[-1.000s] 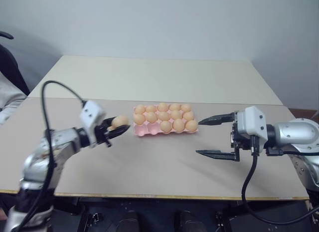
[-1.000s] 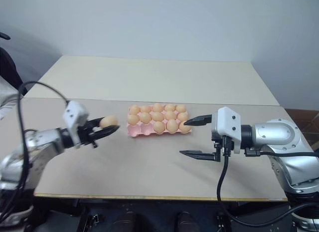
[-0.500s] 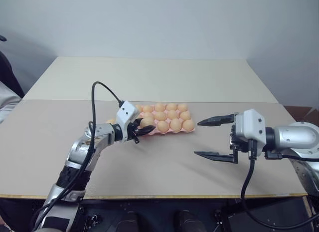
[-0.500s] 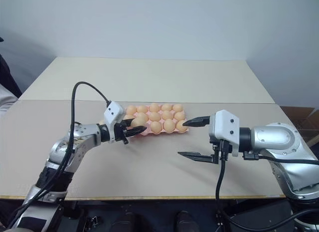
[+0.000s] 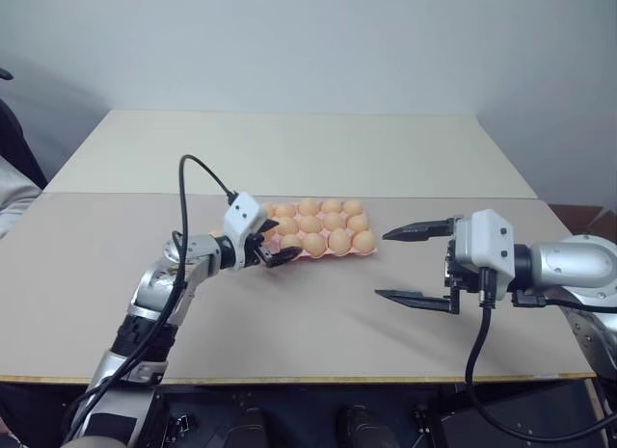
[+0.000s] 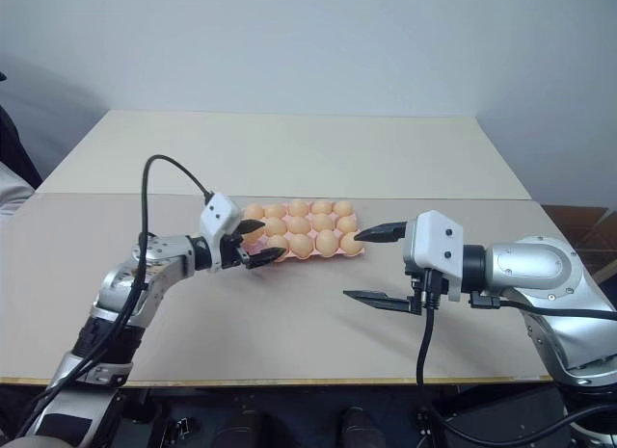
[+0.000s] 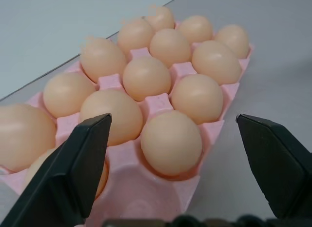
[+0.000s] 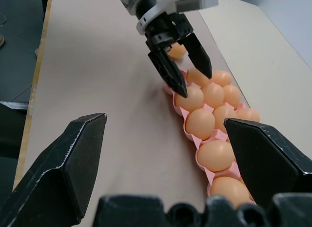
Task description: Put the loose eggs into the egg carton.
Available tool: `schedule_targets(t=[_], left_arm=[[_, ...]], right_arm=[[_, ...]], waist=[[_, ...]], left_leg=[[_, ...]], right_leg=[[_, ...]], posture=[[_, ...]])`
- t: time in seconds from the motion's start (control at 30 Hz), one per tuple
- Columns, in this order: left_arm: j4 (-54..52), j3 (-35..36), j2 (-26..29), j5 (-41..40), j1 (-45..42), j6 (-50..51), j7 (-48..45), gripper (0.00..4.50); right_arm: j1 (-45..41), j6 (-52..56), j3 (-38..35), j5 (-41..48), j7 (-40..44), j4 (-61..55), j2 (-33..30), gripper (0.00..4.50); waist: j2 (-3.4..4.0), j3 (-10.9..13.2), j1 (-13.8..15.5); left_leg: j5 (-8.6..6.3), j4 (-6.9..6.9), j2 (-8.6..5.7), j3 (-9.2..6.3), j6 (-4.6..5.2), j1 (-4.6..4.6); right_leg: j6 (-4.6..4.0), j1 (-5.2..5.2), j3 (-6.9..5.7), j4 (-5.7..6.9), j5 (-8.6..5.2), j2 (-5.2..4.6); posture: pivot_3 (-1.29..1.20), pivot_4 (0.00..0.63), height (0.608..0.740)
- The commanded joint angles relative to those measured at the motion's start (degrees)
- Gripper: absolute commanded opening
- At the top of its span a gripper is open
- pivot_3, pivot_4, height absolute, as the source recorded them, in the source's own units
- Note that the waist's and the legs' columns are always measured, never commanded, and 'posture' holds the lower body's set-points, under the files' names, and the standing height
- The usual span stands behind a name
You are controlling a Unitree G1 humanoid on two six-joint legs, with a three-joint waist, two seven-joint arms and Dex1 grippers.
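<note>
Head views: the pink egg carton [image 5: 318, 238], full of eggs [image 5: 329, 220], sits mid-table. The left gripper [image 5: 269, 249] hovers at the carton's left end, fingers spread wide and empty. The right gripper [image 5: 416, 264] hangs just beyond the carton's right end, fingers wide apart. Left wrist view: eggs seated in the cups, the near-corner cup [image 7: 139, 192] unfilled. Right wrist view: the left gripper's fingers straddle the carton's far end.

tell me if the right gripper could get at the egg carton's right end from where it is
Probably yes. The right gripper hangs open just off the right end of the egg carton, with bare table between them; the left gripper is at the far end.
</note>
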Motion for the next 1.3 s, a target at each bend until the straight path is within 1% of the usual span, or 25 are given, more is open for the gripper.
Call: schedule_targets(t=[0.03, 0.2, 0.3, 0.33, 0.47, 0.53, 0.57, 0.63, 0.7, 0.8, 0.9, 1.03, 1.13, 1.2, 1.3], left_arm=[[-6.45, 5.94, 3.37, -3.56, 0.78, -0.27, -1.93, 4.44], [-12.49, 15.24, 11.74, -9.21, 6.73, 1.19, -6.69, 4.44], [-14.64, 23.23, 17.78, -11.48, 14.21, 0.92, -10.26, 4.44], [-14.43, 26.72, 19.66, -11.47, 18.0, -0.39, -11.87, 4.44], [-14.01, 34.18, 23.12, -12.24, 27.15, -3.13, -15.58, 4.44], [-15.81, 37.2, 26.5, -15.72, 32.6, 2.2, -20.05, 4.44], [-17.02, 38.43, 27.08, -16.56, 35.49, 2.06, -22.33, 4.44], [-18.93, 39.67, 27.27, -17.38, 38.36, 3.61, -21.34, 4.44], [-19.8, 39.64, 26.37, -17.06, 39.45, 3.41, -19.35, 4.44], [-21.03, 39.9, 24.75, -16.66, 41.11, 2.54, -17.48, 4.44], [-22.67, 40.01, 23.42, -17.57, 41.36, 3.4, -15.4, 4.44], [-22.32, 38.74, 23.14, -17.38, 40.17, 3.87, -13.32, 4.44], [-19.79, 34.69, 23.99, -18.24, 33.53, 10.83, -7.75, 4.44], [-17.69, 30.46, 23.11, -17.38, 27.22, 14.87, -3.12, 4.44], [-11.39, 22.4, 19.75, -11.74, 17.02, 16.62, 5.01, 4.44]], right_arm=[[-0.48, -0.06, -1.94, 1.34, -0.12, -0.91, -0.4, 4.5], [-0.95, -0.51, -1.3, 0.92, 0.21, 0.55, -0.06, 4.5], [-1.63, -0.97, -0.8, 0.98, 0.9, 2.25, 0.38, 4.5], [-2.45, -0.95, -0.64, 1.43, 1.35, 3.34, 0.7, 4.5], [-4.74, -1.53, 0.08, 0.91, 2.83, 6.48, 1.24, 4.5], [-5.53, -1.4, 0.59, 0.02, 2.77, 8.03, 1.55, 4.5], [-5.66, -0.82, 0.92, -0.38, 2.41, 9.07, 1.72, 4.5], [-5.44, -0.51, 1.68, -1.38, 2.18, 10.43, 1.63, 4.5], [-5.01, -1.27, 2.04, -1.51, 3.45, 10.79, 1.2, 4.5], [-5.95, 0.38, 1.42, 0.31, 3.24, 10.78, 1.73, 4.5], [-5.77, -0.05, 2.02, -0.34, 3.62, 10.61, 1.5, 4.5], [-5.54, 0.21, 1.78, 0.11, 3.42, 9.93, 1.79, 4.5], [-5.65, -0.25, 1.94, -0.9, 1.61, 9.86, 2.7, 4.5], [-5.99, -0.25, 2.19, -1.54, 0.61, 9.89, 3.2, 4.5], [-6.49, -0.05, 2.44, -1.68, 0.25, 9.78, 3.53, 4.5]], waist=[[0.0, 0.0, -0.11], [0.0, 0.0, -0.5], [0.0, 0.0, -0.73], [0.01, 0.0, -0.92], [0.01, 0.0, -0.85], [0.0, 0.0, -0.5], [-0.01, -0.01, -0.4], [0.0, 0.0, -0.07], [-0.01, 0.0, 0.35], [0.0, -0.01, 0.16], [0.0, -0.01, 0.03], [0.0, -0.01, 0.02], [0.0, -0.01, 0.2], [-0.01, -0.01, 0.7], [-0.02, -0.02, 0.88]], left_leg=[[0.0, 0.0, 0.0, 0.0, 0.0, 0.0], [0.0, 0.0, 0.02, 0.0, 0.0, 0.02], [0.0, 0.0, 0.02, 0.01, 0.0, 0.04], [0.0, 0.0, 0.04, 0.02, 0.0, 0.04], [0.0, -0.01, 0.06, 0.04, -0.01, 0.03], [-0.01, -0.01, 0.07, 0.05, -0.01, 0.03], [-0.01, -0.01, 0.09, 0.07, -0.02, 0.01], [-0.01, -0.02, 0.11, 0.14, -0.02, -0.02], [-0.01, -0.02, 0.1, 0.16, -0.03, -0.06], [-0.01, -0.02, 0.11, 0.18, -0.03, -0.06], [-0.01, -0.02, 0.14, 0.18, -0.02, -0.06], [-0.01, -0.02, 0.14, 0.19, -0.03, -0.06], [-0.01, -0.02, 0.14, 0.18, -0.02, -0.05], [-0.01, -0.02, 0.12, 0.16, -0.02, -0.02], [-0.01, -0.02, 0.07, 0.16, -0.02, -0.01]], right_leg=[[0.0, 0.0, 0.0, 0.0, 0.0, 0.0], [0.0, -0.01, 0.0, 0.0, 0.0, 0.0], [0.0, -0.01, 0.0, 0.0, -0.01, -0.01], [-0.01, -0.02, 0.0, 0.0, -0.01, 0.0], [-0.11, -0.07, -0.03, 0.0, -0.08, -0.03], [-0.3, -0.07, -0.08, 0.0, -0.19, -0.06], [-0.33, -0.1, -0.09, -0.01, -0.21, -0.06], [-0.36, -0.17, -0.08, -0.04, -0.23, -0.09], [-0.36, -0.19, -0.08, -0.05, -0.24, -0.11], [-0.36, -0.21, -0.05, -0.03, -0.24, -0.09], [-0.35, -0.21, -0.05, -0.01, -0.23, -0.05], [-0.26, -0.22, -0.04, 0.0, -0.17, -0.04], [-0.26, -0.22, -0.04, 0.01, -0.17, -0.04], [-0.21, -0.16, -0.06, 0.03, -0.14, -0.04], [-0.03, -0.1, -0.04, 0.0, -0.03, -0.06]], posture=[[0.0, 0.15, 0.74], [0.0, 0.15, 0.74], [0.0, 0.15, 0.74], [0.0, 0.15, 0.74], [0.0, 0.15, 0.74], [0.0, 0.15, 0.74], [0.0, 0.15, 0.74], [0.0, 0.15, 0.74], [0.0, 0.15, 0.74], [0.0, 0.15, 0.74], [0.0, 0.15, 0.74], [0.0, 0.15, 0.74], [0.0, 0.15, 0.74], [0.0, 0.15, 0.74], [0.0, 0.15, 0.74]])
